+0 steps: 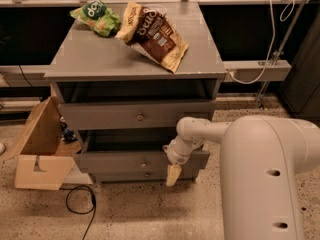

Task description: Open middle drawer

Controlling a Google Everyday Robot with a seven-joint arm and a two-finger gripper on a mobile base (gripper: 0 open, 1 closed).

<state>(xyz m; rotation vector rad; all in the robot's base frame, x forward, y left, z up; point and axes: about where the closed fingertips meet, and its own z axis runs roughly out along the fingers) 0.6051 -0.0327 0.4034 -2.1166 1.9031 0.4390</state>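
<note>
gripper at middle drawer front, right of knob | grip state: cannot tell | arm hides part of front

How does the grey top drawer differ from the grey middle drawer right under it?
The grey top drawer has a taller front panel; the grey middle drawer has a shallower one. The robot's gripper hangs by the middle drawer's right end, not by the top drawer. Both are grey, wide and flat-fronted.

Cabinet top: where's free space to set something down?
Bare: front-left of the cabinet top, before the green bag; strip right of the brown chip bag. Crowded: back centre. The gripper is down at the middle drawer.
</note>
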